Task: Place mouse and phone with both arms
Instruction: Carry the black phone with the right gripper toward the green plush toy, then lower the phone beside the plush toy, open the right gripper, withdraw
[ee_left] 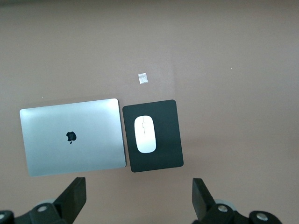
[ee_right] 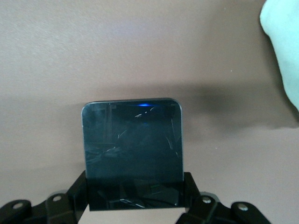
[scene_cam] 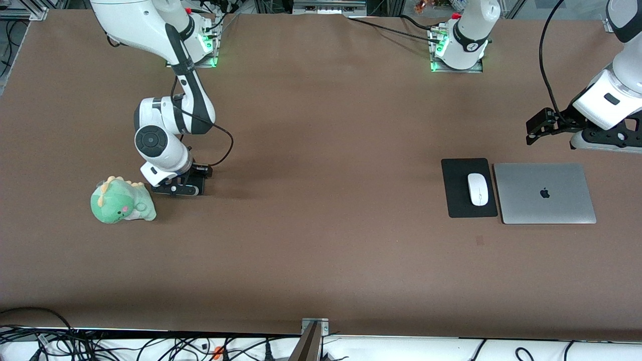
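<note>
The white mouse (scene_cam: 478, 189) lies on a black mouse pad (scene_cam: 457, 200) beside a silver laptop (scene_cam: 544, 193), toward the left arm's end of the table. It also shows in the left wrist view (ee_left: 145, 134). My left gripper (scene_cam: 602, 143) hangs open and empty in the air above the table just past the laptop's edge; its fingers (ee_left: 74, 196) stand wide apart. My right gripper (scene_cam: 183, 189) is low at the table beside a green plush dinosaur. It is shut on the black phone (ee_right: 133, 140), with a finger on each long side. I cannot tell whether the phone touches the table.
The green plush dinosaur (scene_cam: 122, 201) sits toward the right arm's end of the table, close beside the right gripper; it also shows in the right wrist view (ee_right: 282, 42). A small pale scrap (ee_left: 143, 78) lies on the table near the mouse pad.
</note>
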